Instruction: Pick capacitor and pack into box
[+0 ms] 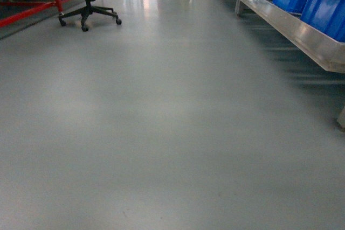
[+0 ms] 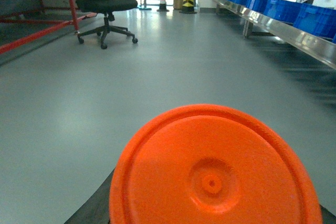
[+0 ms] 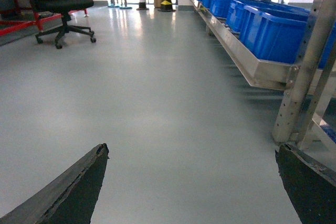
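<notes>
Left claw: holding an orange round lid point(image 2: 215, 174) that fills its view.
Right claw point(image 3: 191, 182): released, fingers wide, holding nothing.
Blue bins point(image 3: 262, 27): on the metal shelf point(image 3: 247, 61); contents hidden.

Dark claw fingers, seen from the wrists

The right gripper point(image 3: 191, 182) shows two matte black, wedge-shaped fingers point(image 3: 73, 187) with worn, greyish edges; on the left, only a dark sliver shows at the frame's bottom.
</notes>
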`<state>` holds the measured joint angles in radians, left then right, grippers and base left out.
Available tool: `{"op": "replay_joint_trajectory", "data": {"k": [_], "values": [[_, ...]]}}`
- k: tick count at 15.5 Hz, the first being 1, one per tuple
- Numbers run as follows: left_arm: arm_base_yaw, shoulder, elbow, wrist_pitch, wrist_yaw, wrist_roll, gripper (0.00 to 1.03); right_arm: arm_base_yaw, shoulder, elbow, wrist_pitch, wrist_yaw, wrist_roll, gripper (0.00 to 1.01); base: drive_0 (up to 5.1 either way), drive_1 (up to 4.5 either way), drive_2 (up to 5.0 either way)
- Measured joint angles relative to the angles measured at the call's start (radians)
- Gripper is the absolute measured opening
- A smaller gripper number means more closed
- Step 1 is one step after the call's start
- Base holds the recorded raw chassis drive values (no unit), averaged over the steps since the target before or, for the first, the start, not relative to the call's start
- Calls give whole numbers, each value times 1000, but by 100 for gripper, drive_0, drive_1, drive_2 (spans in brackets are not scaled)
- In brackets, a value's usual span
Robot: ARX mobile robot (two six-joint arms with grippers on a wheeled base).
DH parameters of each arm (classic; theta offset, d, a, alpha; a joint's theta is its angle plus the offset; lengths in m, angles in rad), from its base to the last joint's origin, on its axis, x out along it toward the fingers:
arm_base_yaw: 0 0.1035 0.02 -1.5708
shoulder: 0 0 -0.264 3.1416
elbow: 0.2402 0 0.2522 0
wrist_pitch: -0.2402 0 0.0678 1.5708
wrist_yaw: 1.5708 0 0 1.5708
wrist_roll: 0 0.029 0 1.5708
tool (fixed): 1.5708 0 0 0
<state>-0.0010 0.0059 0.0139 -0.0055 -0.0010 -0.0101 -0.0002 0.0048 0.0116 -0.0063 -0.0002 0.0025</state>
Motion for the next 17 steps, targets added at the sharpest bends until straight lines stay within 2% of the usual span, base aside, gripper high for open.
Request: {"op": "replay_joint_trajectory", "data": {"k": [17], "values": [[0,0,0,0,2,0,44,0,0,0,1,0,0,98,-502,244,244]]}}
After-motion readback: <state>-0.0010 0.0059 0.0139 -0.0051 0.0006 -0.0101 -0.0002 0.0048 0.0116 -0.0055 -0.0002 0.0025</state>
